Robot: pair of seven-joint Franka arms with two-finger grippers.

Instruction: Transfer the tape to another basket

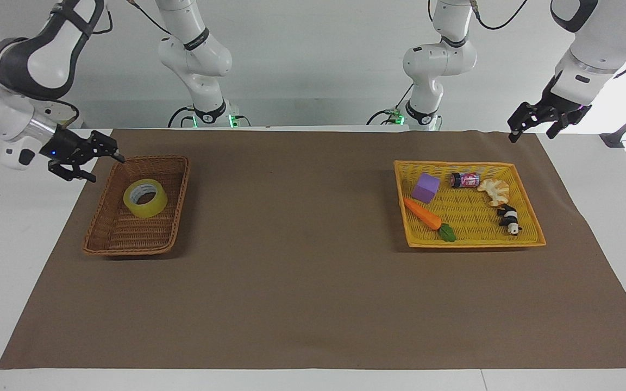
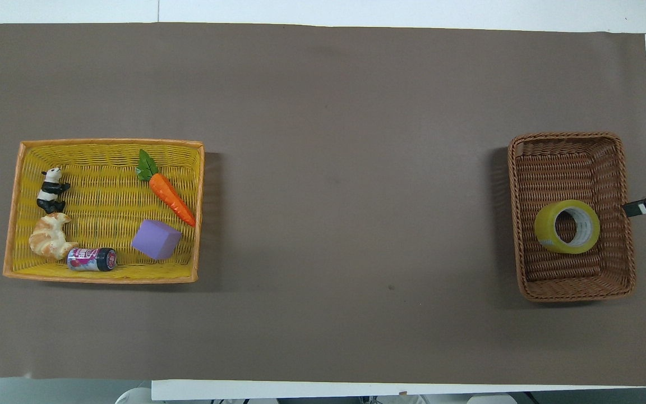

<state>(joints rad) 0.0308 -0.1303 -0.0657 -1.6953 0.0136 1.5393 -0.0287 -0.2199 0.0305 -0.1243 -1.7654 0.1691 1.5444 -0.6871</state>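
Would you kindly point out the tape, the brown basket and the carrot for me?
tape [image 1: 145, 199]: facing view, on the roll's yellow outer wall.
brown basket [image 1: 178, 203]: facing view, on its side wall.
carrot [image 2: 172, 197]: overhead view, on the orange body.

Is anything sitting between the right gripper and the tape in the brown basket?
Nothing visible blocks it. The tape lies alone in the brown basket, tilted against the woven bottom. The right gripper hangs open over the mat just outside the basket's rim; only that low rim lies between them. The left gripper waits near the yellow basket.
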